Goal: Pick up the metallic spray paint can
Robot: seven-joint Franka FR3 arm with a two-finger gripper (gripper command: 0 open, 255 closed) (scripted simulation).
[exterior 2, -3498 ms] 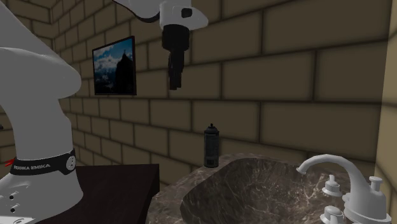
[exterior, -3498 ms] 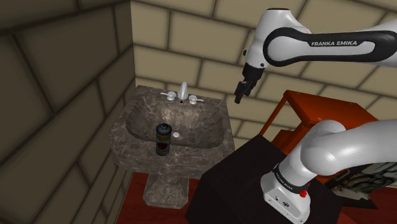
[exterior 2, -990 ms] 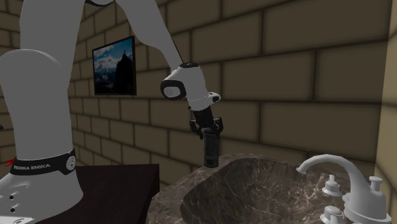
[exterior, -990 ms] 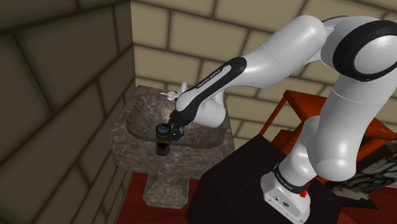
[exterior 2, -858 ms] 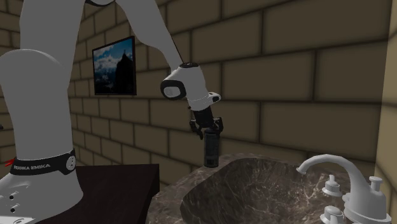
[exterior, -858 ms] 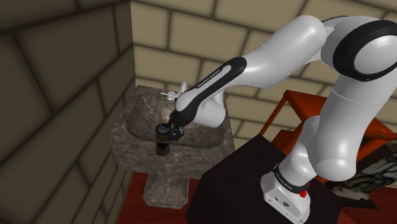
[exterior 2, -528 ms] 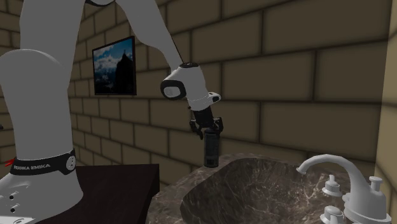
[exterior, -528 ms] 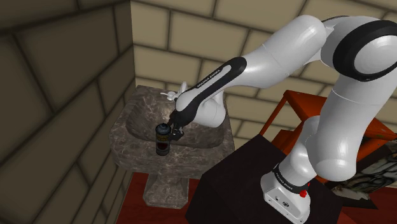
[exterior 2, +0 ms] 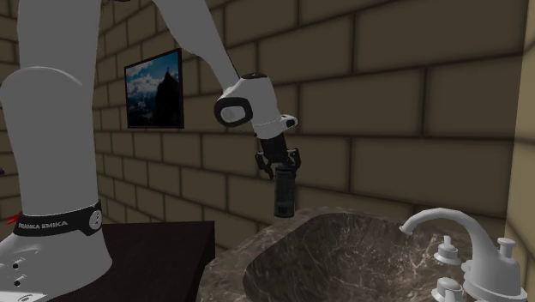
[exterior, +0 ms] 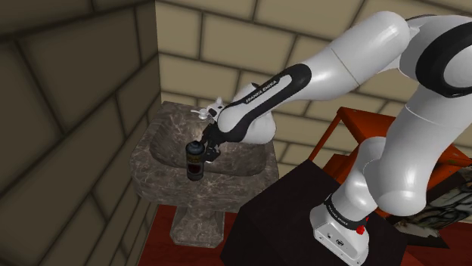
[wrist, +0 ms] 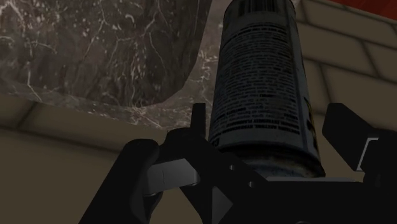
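Two black fingers of the claw are clenched on the top of the dark spray paint can; the can hangs upright over the marbled stone sink, at the rim opposite the faucet, its base seemingly just above that rim; the white arm reaches across the sink's basin.

Shoulder view looks down on the sink from beside the stand — second exterior view sits low, close beside its faucet.
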